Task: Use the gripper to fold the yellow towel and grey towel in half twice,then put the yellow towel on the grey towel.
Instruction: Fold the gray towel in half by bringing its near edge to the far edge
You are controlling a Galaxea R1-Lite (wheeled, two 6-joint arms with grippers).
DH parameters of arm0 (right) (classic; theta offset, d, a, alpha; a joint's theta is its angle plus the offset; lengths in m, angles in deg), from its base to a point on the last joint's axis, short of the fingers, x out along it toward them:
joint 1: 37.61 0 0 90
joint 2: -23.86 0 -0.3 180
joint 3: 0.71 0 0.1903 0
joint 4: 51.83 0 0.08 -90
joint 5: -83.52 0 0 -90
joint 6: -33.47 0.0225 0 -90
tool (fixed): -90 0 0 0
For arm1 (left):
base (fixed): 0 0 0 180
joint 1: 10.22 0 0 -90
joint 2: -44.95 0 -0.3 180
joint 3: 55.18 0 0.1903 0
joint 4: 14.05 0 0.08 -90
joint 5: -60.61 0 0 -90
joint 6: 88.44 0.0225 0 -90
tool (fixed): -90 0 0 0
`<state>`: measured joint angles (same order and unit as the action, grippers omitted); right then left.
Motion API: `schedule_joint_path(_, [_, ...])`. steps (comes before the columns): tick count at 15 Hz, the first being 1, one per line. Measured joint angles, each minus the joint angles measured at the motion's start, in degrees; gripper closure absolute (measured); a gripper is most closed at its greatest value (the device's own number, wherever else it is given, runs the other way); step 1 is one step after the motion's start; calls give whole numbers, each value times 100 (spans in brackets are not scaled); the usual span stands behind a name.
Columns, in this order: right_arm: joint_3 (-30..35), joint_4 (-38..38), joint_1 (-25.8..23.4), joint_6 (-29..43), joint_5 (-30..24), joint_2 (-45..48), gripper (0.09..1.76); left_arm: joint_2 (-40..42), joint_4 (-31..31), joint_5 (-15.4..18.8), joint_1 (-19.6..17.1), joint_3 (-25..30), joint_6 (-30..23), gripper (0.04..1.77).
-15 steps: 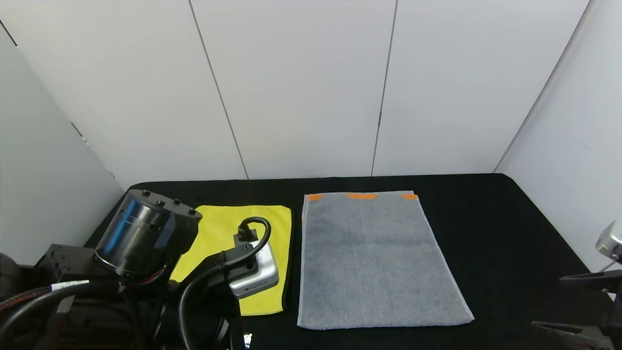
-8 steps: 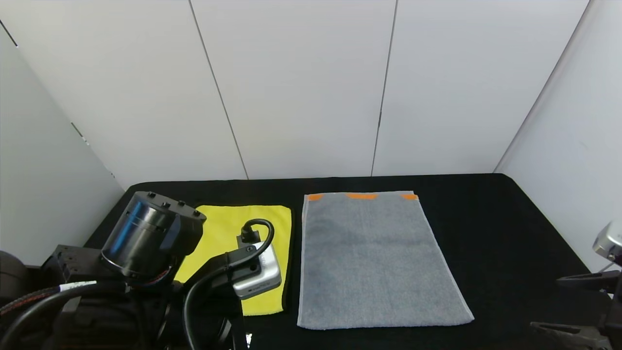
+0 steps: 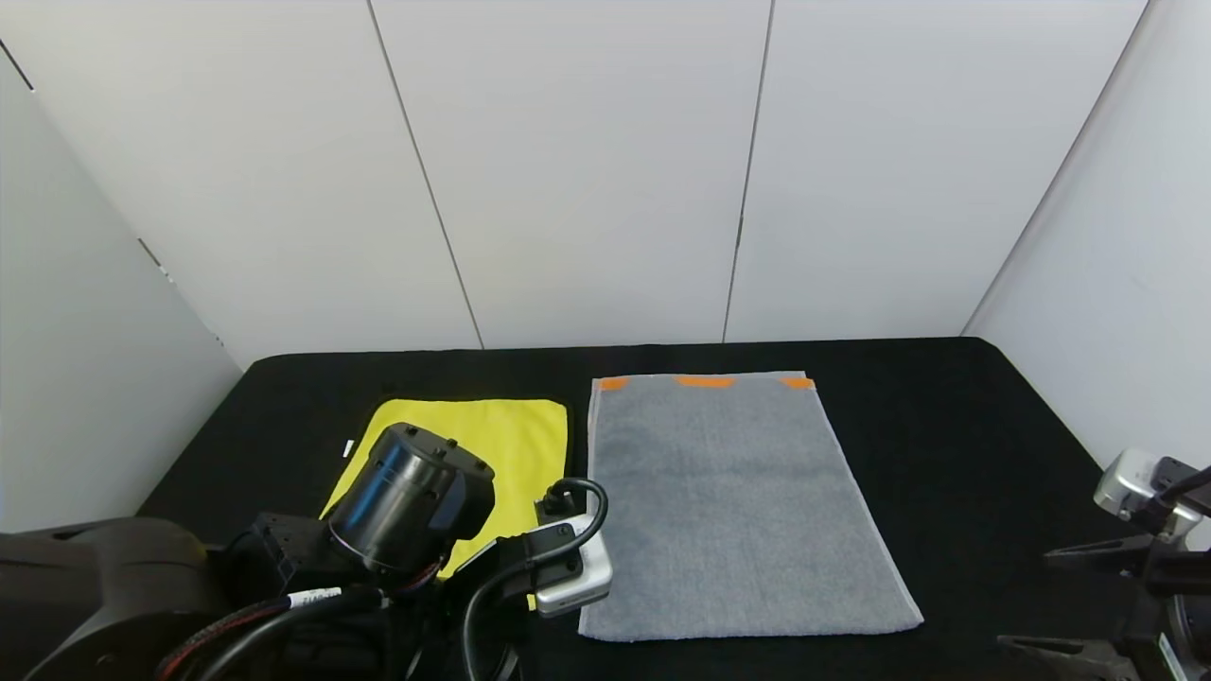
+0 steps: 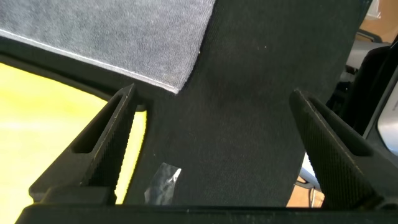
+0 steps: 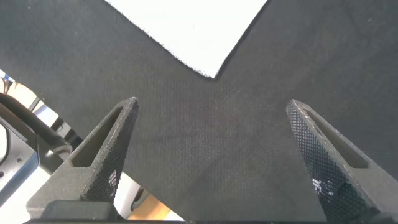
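L arm [image 3: 284, 567]: black, w/ glossy cylindrical joint housing [image 3: 412, 499] topped by small screws, braided black cables plus a white label, and a silver wrist cam [image 3: 575, 575] fed by a looped black cable. Both end effectors (L [image 4: 211, 155], R [image 5: 211, 155]) have black wedge fingers w/ dimpled pads and slotted sides. R arm [image 3: 1149, 558] black w/ silver cam too.

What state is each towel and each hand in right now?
yellow towel: lying flat and unfolded on the table, near part hidden behind the left arm.
grey towel: spread flat, unfolded, beside the yellow towel, nothing on it.
left hand: open, holding nothing, over the bare table by the towels' near corners.
right hand: open, holding nothing, over the table by the grey towel's near corner.
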<state>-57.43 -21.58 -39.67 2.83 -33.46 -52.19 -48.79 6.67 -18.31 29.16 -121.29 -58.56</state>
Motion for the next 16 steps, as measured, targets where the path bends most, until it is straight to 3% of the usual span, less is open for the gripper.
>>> schedule_joint_path(16, [34, -569, 652, 68, 864, -881, 13, -707, -260, -250, 18, -52, 4, 9])
